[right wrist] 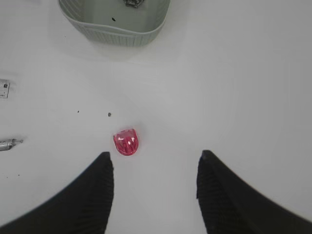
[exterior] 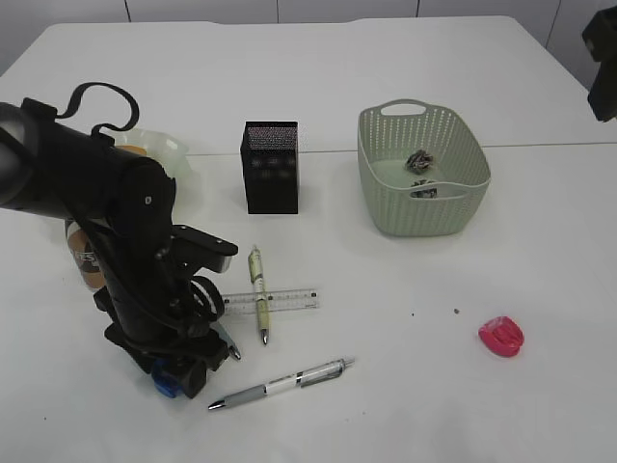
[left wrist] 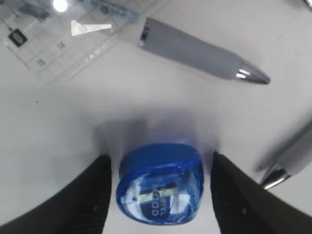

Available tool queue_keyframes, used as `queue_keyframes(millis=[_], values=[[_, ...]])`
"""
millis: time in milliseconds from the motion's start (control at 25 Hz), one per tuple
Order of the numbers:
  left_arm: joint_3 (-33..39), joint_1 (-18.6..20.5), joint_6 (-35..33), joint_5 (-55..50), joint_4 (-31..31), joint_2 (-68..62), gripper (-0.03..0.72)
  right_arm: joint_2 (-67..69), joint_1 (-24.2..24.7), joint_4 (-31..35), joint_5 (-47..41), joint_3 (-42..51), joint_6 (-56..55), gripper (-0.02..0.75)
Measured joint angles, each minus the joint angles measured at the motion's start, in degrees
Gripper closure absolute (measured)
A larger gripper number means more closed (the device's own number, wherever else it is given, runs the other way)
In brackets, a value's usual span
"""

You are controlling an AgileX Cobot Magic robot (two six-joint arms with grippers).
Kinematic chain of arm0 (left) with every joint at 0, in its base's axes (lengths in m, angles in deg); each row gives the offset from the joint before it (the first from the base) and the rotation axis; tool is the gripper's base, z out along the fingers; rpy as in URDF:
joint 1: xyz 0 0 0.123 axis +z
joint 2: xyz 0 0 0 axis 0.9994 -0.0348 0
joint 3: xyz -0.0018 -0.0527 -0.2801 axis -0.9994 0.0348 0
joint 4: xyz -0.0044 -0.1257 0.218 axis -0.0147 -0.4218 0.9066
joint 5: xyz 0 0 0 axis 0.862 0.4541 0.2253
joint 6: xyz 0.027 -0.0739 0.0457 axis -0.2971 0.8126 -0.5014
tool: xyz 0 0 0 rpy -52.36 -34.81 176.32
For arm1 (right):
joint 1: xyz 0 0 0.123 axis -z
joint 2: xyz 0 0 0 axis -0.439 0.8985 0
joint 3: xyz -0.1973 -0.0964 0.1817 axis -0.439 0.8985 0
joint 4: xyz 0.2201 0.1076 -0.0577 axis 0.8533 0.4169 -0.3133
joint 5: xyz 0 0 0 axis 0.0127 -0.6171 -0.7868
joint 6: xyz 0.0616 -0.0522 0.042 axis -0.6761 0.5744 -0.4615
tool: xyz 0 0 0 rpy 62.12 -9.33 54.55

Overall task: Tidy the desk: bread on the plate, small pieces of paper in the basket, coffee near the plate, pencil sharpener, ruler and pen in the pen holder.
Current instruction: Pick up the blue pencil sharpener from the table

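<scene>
Step in hand: picking up the blue pencil sharpener (left wrist: pixel 160 184) for the pen holder (exterior: pixel 270 166).
Left gripper (left wrist: pixel 160 195): jaws standing open, straddling the sharpener, small gaps showing on both sides; nothing gripped.
Right gripper (right wrist: pixel 153 195): hanging open and empty above the table, the pink sharpener (right wrist: pixel 126 142) lying ahead.
Sharpener location: lying on the table, near the ruler (left wrist: pixel 63 41) and two pens.
Handling advice: closing squarely on the flat sides, staying centred, avoiding the grey pen tip (left wrist: pixel 204 52).
</scene>
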Motion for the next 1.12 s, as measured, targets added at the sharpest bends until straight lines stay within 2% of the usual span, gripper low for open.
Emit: queue_keyframes(millis=[80,200,320,760,960,1120], values=[[-0.1,0.0,0.0,0.0,0.0,-0.1,0.230,0.0,0.0,-0.1,0.0,0.0,0.0,0.332],[-0.2,0.1,0.0,-0.1,0.0,-0.2,0.320,0.0,0.0,-0.2,0.0,0.0,0.0,0.332],[-0.3,0.1,0.0,-0.6,-0.1,-0.2,0.347,0.0,0.0,-0.2,0.0,0.0,0.0,0.332],[0.2,0.1,-0.3,-5.3,-1.4,0.1,0.348,0.0,0.0,-0.2,0.0,0.0,0.0,0.332],[6.3,0.1,-0.3,-3.5,-2.0,6.2,0.349,0.0,0.0,-0.2,0.0,0.0,0.0,0.332],[11.5,-0.1,-0.3,2.2,-2.6,15.0,0.349,0.0,0.0,-0.2,0.0,0.0,0.0,0.332]])
